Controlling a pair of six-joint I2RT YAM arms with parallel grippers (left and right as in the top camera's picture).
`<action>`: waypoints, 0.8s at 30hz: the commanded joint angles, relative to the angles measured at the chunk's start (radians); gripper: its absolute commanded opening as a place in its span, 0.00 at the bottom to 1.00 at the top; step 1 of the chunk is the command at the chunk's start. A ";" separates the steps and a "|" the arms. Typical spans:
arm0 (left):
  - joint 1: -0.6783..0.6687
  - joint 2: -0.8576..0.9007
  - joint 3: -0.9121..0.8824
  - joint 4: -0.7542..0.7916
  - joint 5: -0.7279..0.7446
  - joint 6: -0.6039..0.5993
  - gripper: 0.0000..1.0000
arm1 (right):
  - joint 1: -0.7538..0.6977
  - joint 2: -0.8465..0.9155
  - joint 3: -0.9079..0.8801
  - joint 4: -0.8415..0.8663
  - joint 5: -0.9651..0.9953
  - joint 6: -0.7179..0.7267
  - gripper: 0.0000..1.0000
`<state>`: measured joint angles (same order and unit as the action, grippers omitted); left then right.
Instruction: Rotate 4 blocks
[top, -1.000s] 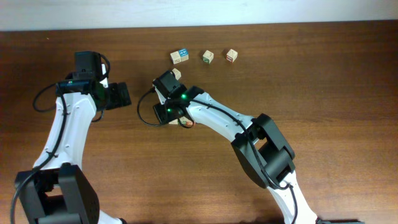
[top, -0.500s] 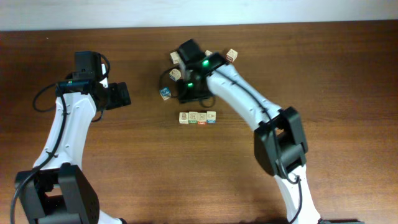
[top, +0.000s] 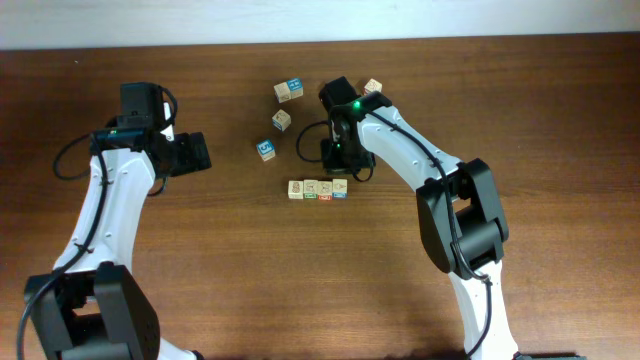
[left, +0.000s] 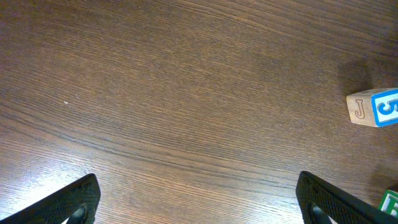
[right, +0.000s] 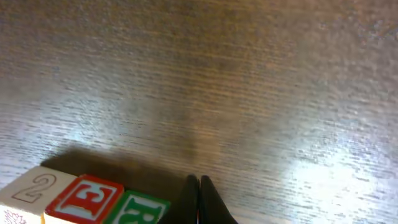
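Note:
Four small pale cubes stand in a tight row (top: 318, 189) at the table's middle. The right wrist view shows three of them at lower left: a pale "2" cube (right: 26, 188), a red-printed cube (right: 87, 199) and a green-printed cube (right: 140, 211). My right gripper (top: 337, 168) hangs just behind the row's right end. It (right: 199, 186) is shut with nothing between its fingers, and it sits beside the green cube. My left gripper (top: 192, 153) is wide open over bare wood at the left, far from the row, as its wrist view (left: 199, 199) confirms.
Loose blocks lie behind the row: a blue-topped cube (top: 266, 150), also in the left wrist view (left: 373, 107), a pale cube (top: 282, 120), a blue-and-cream block (top: 289, 91) and another cube (top: 372, 88). The table's far edge runs along the top.
My right arm moved from the row's left end, along just behind the row, to its right end. Its jaws have shut. The left arm has not moved.

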<state>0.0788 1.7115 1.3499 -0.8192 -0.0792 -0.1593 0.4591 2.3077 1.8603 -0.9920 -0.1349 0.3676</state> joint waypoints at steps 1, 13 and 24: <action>-0.002 0.004 0.012 0.002 -0.005 -0.012 0.99 | 0.007 0.005 -0.008 -0.011 0.015 0.008 0.04; -0.002 0.004 0.012 0.002 -0.005 -0.012 0.99 | 0.027 0.005 -0.008 -0.026 0.016 0.008 0.04; -0.002 0.004 0.012 0.002 -0.005 -0.012 0.99 | -0.023 -0.013 0.043 0.016 0.015 0.008 0.05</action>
<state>0.0788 1.7115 1.3499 -0.8188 -0.0795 -0.1589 0.4664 2.3077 1.8626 -0.9722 -0.1341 0.3672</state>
